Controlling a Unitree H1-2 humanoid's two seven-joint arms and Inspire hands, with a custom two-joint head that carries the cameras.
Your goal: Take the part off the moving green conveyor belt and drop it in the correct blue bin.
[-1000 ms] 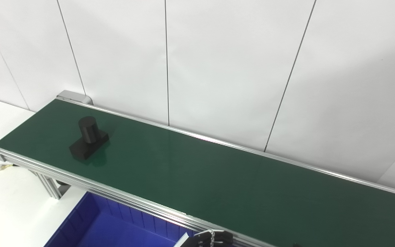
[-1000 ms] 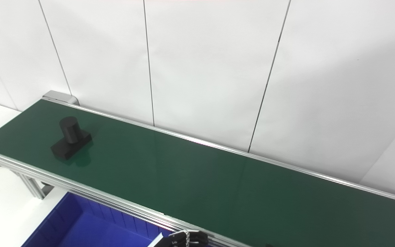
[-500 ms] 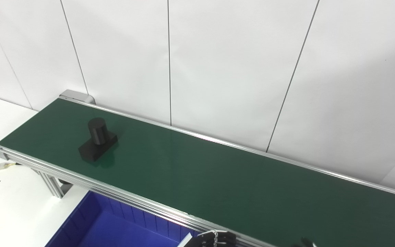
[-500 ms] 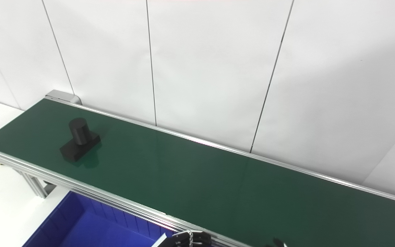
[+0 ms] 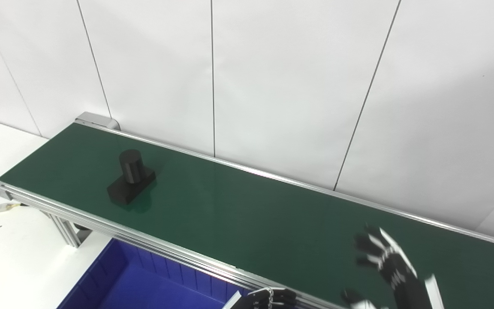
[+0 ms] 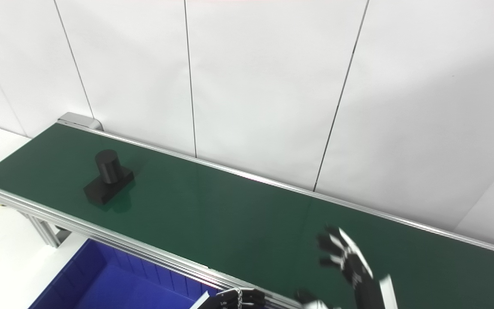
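Note:
The part [image 5: 130, 178] is black, an upright cylinder on a flat rectangular base. It stands on the green conveyor belt [image 5: 247, 214] near its left end. My right hand [image 5: 385, 264] is over the near right part of the belt, far to the right of the part, open with its fingers spread and empty. My left hand [image 5: 268, 298] only peeks in at the bottom edge, below the belt's near rail; its fingers look curled, but too little shows to tell its state. A blue bin [image 5: 144, 285] sits below the belt's near rail at the lower left.
The belt's aluminium rail [image 5: 114, 231] runs along the near side, with a support leg [image 5: 64, 231] at the left. A white table [image 5: 11, 257] lies to the left. White wall panels stand right behind the belt.
The part has travelled to the right along the belt. My right hand has risen into view over the belt with its fingers spread. The camera has shifted slightly. The left hand stays put.

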